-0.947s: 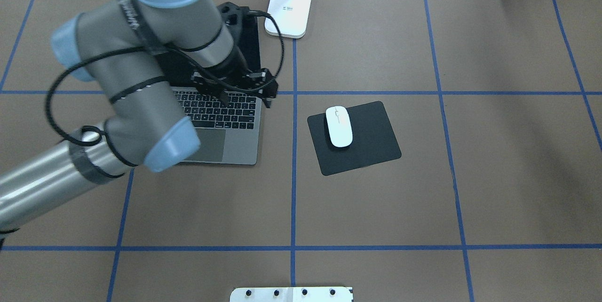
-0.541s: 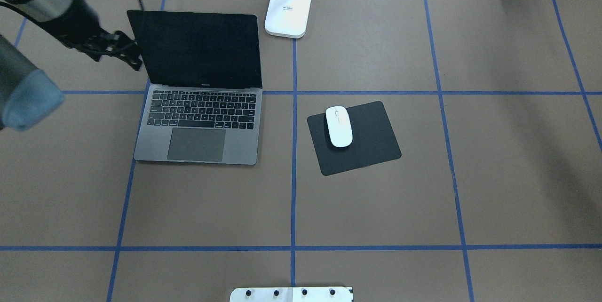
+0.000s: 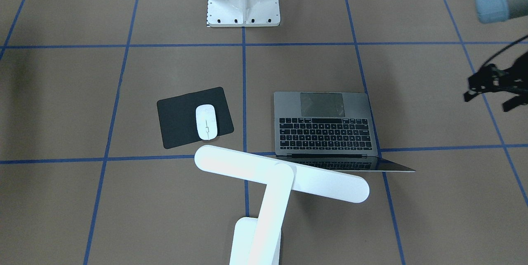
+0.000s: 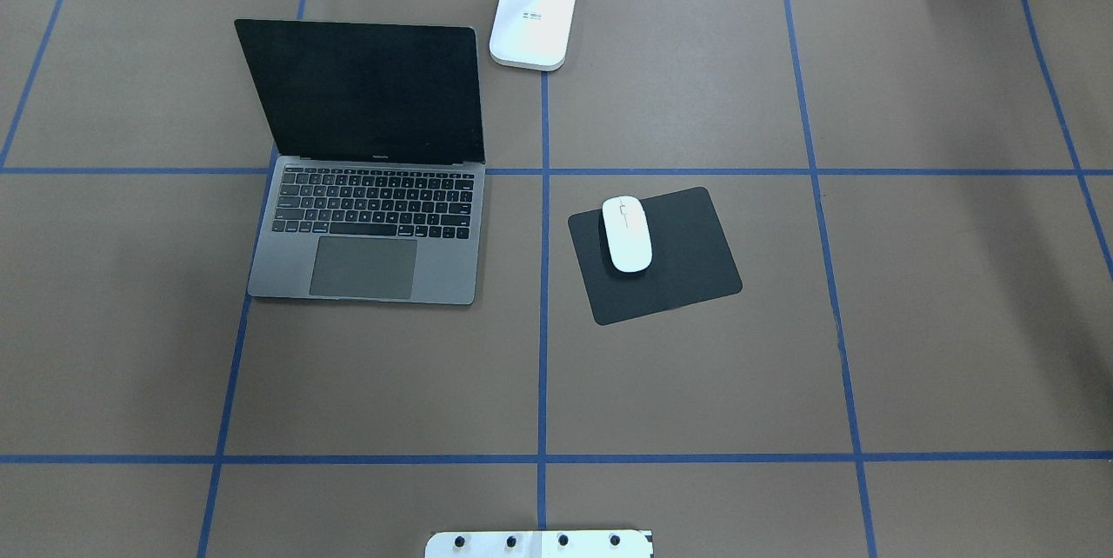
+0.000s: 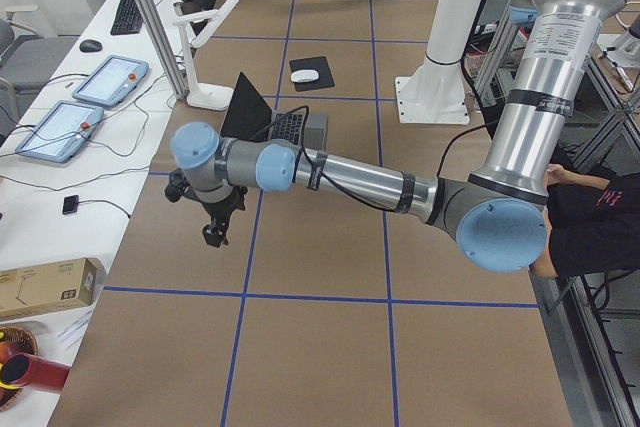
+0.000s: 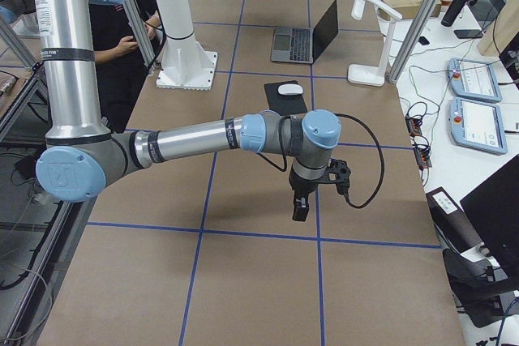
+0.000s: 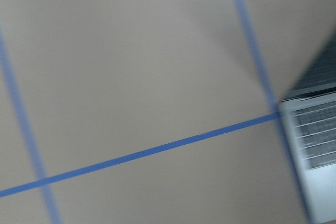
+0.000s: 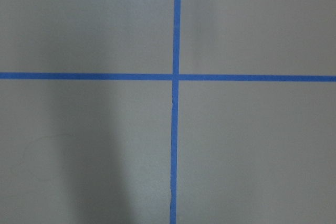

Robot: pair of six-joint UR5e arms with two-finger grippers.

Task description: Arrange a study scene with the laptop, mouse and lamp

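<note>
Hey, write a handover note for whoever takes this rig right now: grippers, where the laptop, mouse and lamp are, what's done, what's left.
Left gripper: open, empty, over bare table beyond the laptop's left side.
Right gripper: over bare table, nothing visibly held; open.
Laptop: open, screen dark, keyboard toward the robot.
Mouse: on the black pad, right of the laptop.
Lamp: standing at the far edge between laptop and pad, head flat overhead.
Done: all three look placed. Left: probably just parking the arms; lamp on or off cannot be told.
</note>
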